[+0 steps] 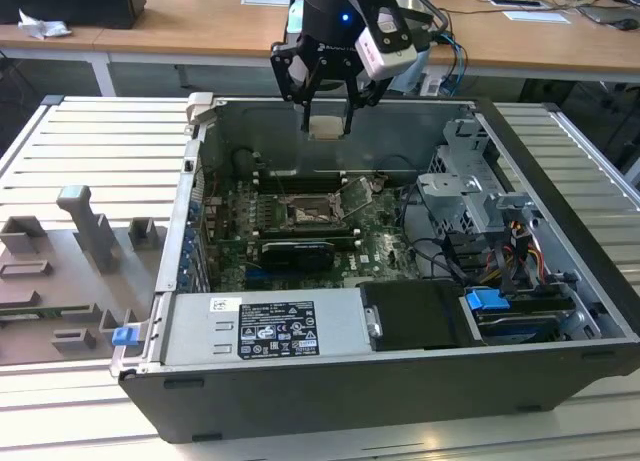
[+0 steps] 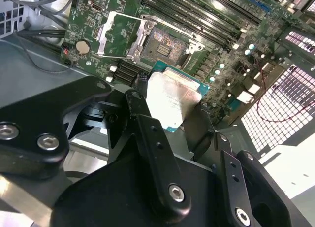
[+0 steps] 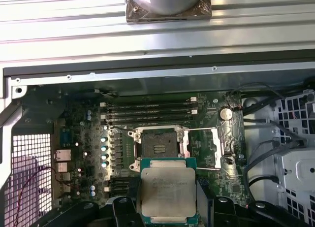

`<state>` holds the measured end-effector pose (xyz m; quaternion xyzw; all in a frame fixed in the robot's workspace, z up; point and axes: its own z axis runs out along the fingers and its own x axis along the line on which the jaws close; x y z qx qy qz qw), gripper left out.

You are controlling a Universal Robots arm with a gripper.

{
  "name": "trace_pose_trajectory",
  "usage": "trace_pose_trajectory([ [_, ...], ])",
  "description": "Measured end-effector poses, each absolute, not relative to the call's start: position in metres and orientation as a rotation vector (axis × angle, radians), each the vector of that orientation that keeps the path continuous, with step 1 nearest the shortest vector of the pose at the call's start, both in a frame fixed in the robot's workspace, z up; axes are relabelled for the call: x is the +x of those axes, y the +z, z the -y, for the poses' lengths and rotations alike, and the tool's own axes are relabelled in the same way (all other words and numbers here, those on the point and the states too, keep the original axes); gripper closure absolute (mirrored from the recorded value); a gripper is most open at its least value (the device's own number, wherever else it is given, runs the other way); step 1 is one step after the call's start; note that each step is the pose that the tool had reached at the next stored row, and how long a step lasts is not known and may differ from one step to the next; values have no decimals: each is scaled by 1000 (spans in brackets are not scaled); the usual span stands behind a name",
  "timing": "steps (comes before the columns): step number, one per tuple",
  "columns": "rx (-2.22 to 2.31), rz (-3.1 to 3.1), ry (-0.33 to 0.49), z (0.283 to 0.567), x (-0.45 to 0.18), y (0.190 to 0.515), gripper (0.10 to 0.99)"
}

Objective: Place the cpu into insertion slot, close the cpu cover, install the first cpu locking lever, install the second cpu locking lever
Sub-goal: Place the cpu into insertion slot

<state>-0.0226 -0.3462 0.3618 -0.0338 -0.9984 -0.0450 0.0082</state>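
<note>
My gripper [image 1: 327, 121] hangs over the open computer case, in front of its back wall, and is shut on the cpu [image 1: 325, 128], a pale silvery square chip. In both wrist views the cpu [image 2: 170, 96] [image 3: 167, 190] sits flat between the two black fingers [image 2: 140, 106]. Below it on the green board lies the insertion slot [image 1: 305, 213] [image 2: 162, 47] [image 3: 157, 143], a dark square socket with a metal rim and nothing in it. The cpu cover [image 1: 355, 196] [image 2: 120, 35] [image 3: 206, 148] is swung open beside the slot. The cpu is well above the board, clear of the slot.
A black graphics card [image 1: 295, 253] lies just in front of the slot and long memory slots [image 3: 147, 109] behind it. A power supply [image 1: 260, 326] fills the case front, and a drive cage [image 1: 480, 196] with cables stands at the exterior view's right. Grey fixtures [image 1: 90, 231] stand outside the case.
</note>
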Motion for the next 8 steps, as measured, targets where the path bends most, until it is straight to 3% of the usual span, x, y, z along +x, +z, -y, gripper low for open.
trace_pose_trajectory([
  [8, -126, 3120, -141, 346, -23, 362, 549],
])
